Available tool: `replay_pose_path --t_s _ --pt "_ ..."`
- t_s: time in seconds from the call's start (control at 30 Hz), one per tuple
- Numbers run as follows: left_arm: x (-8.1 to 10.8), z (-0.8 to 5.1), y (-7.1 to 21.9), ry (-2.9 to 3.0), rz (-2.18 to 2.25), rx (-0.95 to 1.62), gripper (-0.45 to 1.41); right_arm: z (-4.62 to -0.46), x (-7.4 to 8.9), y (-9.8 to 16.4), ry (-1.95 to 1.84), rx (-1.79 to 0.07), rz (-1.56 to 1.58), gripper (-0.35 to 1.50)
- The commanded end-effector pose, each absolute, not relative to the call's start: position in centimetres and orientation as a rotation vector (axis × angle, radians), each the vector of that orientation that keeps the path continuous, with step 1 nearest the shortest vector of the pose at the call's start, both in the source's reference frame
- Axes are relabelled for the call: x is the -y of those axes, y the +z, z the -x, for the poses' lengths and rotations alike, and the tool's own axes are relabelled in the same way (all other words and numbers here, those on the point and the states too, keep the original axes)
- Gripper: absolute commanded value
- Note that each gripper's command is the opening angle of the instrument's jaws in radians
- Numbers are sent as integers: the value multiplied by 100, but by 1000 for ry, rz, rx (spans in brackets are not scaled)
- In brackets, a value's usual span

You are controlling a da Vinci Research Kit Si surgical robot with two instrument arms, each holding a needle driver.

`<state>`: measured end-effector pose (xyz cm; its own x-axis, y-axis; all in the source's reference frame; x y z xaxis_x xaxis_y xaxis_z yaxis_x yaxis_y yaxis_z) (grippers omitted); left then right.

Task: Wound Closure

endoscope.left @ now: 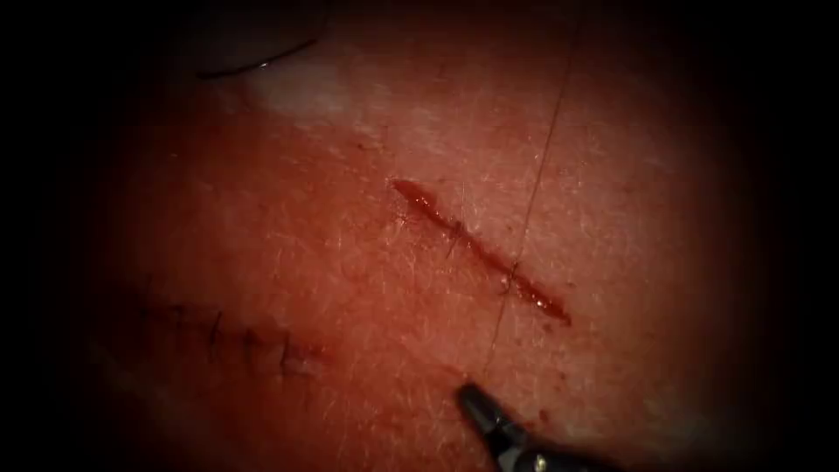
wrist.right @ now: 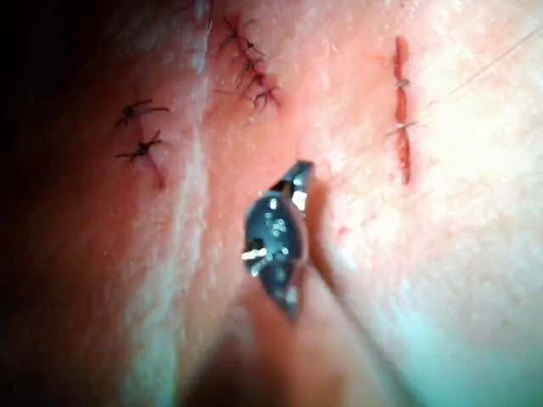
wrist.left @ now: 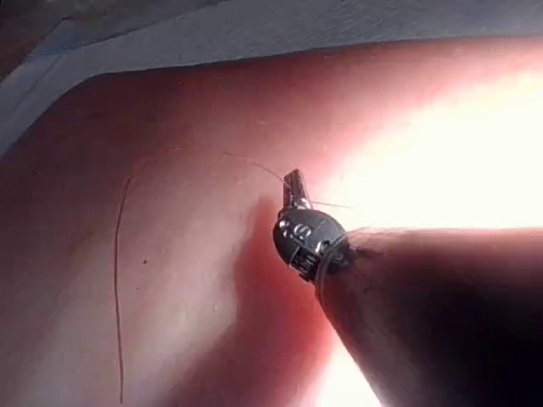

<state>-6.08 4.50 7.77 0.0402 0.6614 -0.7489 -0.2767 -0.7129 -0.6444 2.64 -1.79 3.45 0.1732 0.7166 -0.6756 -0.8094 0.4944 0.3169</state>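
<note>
Right arm's dark metal needle driver [endoscope.left: 476, 404] sits at the near edge of the pink-red pork tissue [endoscope.left: 350, 288], jaws pressed together on the thin dark thread [endoscope.left: 535, 188], below the cut. That red slanting cut [endoscope.left: 481, 249] carries two stitches, the thread running up and away from the lower one. Left arm's tool [wrist.left: 294, 182] shows jaws closed with thread at the tip; curved needle's whereabouts can't be told.
</note>
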Motion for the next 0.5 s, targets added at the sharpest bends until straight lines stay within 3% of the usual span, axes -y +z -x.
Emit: replay_pose_path --t_s 0.03,0.5 --pt "-453 615 782 1756 1643 389 -45 -270 193 349 1083 -878 117 -35" --pt "-459 629 787 1773 1626 366 -45 -285 222 350 1048 -862 75 -35"
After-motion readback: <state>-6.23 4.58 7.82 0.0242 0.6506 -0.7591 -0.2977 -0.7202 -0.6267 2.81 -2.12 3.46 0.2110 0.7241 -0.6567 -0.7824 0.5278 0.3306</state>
